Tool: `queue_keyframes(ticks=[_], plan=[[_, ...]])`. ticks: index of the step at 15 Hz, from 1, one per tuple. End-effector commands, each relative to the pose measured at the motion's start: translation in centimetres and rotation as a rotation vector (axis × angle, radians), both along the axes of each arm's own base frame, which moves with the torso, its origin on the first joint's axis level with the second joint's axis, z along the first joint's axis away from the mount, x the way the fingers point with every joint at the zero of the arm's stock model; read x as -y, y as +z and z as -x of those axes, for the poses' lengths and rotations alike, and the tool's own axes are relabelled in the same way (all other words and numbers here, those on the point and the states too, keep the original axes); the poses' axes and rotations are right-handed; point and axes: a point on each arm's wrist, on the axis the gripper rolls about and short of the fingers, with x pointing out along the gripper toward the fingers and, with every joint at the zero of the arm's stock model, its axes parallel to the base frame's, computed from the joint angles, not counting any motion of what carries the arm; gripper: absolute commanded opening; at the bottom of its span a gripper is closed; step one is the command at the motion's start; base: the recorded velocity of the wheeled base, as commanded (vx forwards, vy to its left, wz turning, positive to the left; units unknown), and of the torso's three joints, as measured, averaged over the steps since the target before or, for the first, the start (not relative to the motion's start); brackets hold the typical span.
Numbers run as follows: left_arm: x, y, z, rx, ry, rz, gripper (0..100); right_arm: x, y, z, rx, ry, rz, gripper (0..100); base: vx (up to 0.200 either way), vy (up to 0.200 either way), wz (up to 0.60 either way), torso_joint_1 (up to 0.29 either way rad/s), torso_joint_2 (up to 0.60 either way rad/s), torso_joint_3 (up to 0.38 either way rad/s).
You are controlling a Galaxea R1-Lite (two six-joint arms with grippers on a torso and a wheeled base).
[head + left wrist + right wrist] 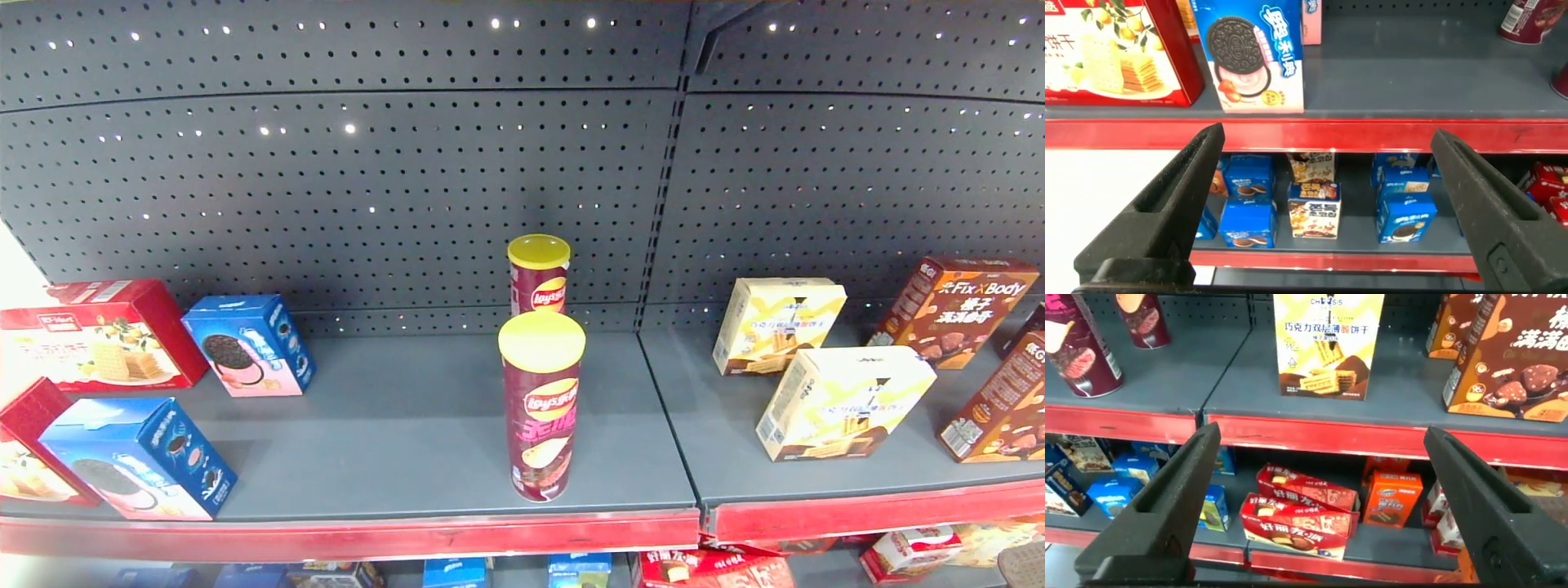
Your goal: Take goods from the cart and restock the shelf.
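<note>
Left gripper spread wide and empty, low before the red front lip of the shelf, just under the front blue cookie box. Right gripper likewise gaping, nothing between its dark fingers, below the front cream wafer box near the same lip. On the grey shelf board, two maroon chip cans with yellow lids, both upright near the middle: front can close to the lip, rear can straight behind it by the pegboard back panel, a gap between the two. To the left, well apart from the cans, a rear blue cookie box just beside a red cracker box. To the right, past the seam in the board, a rear cream wafer box and two brown biscuit boxes standing upright. Underneath, a lower shelf with small blue, red and orange packs in rows.
</note>
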Motion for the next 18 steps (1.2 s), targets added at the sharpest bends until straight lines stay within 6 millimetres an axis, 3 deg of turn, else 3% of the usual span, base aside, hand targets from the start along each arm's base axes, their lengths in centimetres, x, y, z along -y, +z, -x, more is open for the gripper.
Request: queue_keyframes(ticks=[1,18], plan=[[0.00,0.00,-0.01,-0.001,0.000,0.002,100,0.00,0.01,-0.01,0.000,-0.001,0.001,100,0.000,0.000,0.00,0.000,0.00,0.000],[0.01,0.01,-0.02,-0.002,-0.004,0.002,100,-0.02,0.01,-0.01,0.000,0.010,0.002,100,0.000,0.000,0.00,0.000,0.00,0.000]])
